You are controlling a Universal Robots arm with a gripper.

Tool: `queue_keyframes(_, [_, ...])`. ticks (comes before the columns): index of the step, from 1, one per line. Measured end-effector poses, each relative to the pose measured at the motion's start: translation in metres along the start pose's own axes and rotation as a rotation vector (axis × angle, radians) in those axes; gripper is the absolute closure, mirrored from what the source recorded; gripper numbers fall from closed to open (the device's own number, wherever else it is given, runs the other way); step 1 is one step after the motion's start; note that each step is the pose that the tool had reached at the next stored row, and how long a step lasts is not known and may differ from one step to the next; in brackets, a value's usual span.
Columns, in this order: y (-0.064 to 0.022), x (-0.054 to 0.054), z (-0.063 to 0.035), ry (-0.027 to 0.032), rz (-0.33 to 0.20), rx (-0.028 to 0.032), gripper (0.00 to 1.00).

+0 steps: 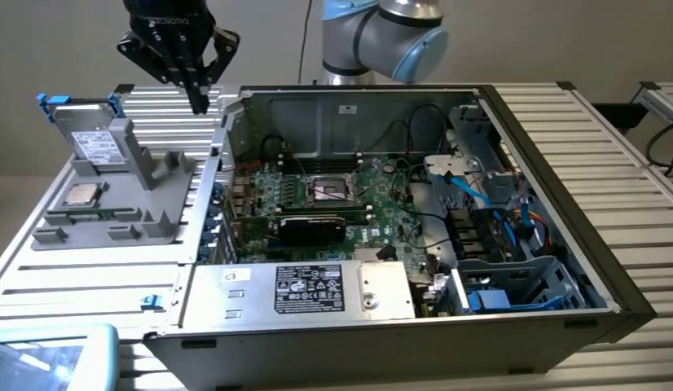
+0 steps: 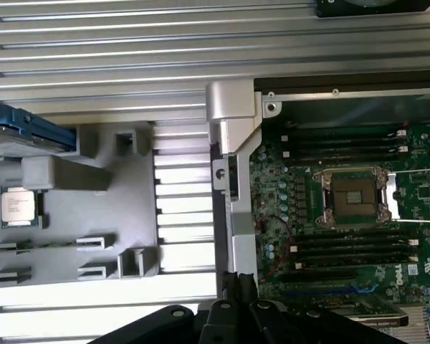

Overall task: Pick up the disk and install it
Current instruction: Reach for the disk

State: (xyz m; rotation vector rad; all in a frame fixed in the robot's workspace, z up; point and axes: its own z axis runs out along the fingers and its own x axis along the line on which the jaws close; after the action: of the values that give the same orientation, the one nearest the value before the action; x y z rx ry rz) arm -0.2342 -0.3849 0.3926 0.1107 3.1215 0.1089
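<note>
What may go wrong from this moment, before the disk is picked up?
1. The shut black claw hangs close to the open computer case's metal side wall; lowering here may strike its edge.
2. The silver-grey hard drive in a blue bracket stands upright in the grey plastic holder; a sideways push may tip it onto the small square silver chip.

This looks like a robotics lab or test bench. An industrial robot arm (image 1: 380,37) stands at the far edge of a table (image 1: 609,147) built of ribbed aluminium profiles. On it lies an open computer case (image 1: 369,330) (side panel off, motherboard (image 1: 326,191) bare). Beside the case, a grey moulded fixture (image 1: 151,191) holds loose parts, the disk (image 1: 94,145) among them. At the table's near corner sits what may be a tablet screen (image 1: 43,358).
</note>
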Motion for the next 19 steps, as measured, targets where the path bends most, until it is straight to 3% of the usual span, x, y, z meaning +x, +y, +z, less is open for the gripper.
queue_keyframes(6, [0.0152,0.011,0.0009,0.0006,-0.002,0.0000,0.89])
queue_keyframes(12, [0.0244,0.029,0.0013,0.0114,-0.001,0.0008,0.89])
queue_keyframes(19, [0.0293,0.058,0.0012,0.0217,-0.001,0.0015,0.89])
